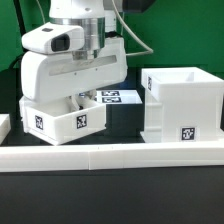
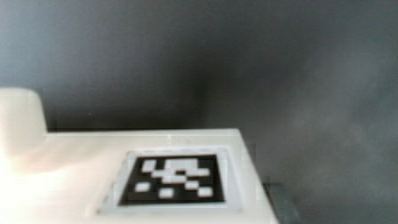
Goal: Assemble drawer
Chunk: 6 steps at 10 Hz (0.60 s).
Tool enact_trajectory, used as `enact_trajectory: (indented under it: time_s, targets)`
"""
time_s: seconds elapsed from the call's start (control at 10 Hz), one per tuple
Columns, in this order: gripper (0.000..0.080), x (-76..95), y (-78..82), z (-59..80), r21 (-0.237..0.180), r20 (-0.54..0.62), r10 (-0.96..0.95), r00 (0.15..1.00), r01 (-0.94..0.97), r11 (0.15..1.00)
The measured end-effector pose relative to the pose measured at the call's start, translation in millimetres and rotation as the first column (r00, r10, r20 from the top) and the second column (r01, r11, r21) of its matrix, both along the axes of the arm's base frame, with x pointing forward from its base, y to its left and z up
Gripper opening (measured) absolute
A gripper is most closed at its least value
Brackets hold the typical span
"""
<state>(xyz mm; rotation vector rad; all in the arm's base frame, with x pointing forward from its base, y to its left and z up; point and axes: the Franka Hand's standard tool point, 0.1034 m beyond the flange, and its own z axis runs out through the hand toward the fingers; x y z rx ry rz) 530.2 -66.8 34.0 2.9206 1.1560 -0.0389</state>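
**A:** What markings show?
**B:** Past the low wall, black-and-white square tags: two on the tray, two on the open-topped housing.
**A:** And the wrist view?
**B:** One blurred tag, close up on white plastic.
**A:** Your gripper?
**B:** My gripper hangs at the tray on the surface, its fingertips hard to make out, so I cannot tell its opening. The marker board lies behind.
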Motion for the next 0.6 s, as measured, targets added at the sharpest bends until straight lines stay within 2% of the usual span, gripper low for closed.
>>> enact_trajectory:
  time_s: [0.3,0.6]
  targets:
    - [0.0042,-2.8,-2.3,-2.3,0.000,-0.009,0.199,0.980,-0.199,0.980]
    - [0.0042,-0.5,1.5,-3.3,-0.022,-0.027,0.460,0.888,-0.460,0.887]
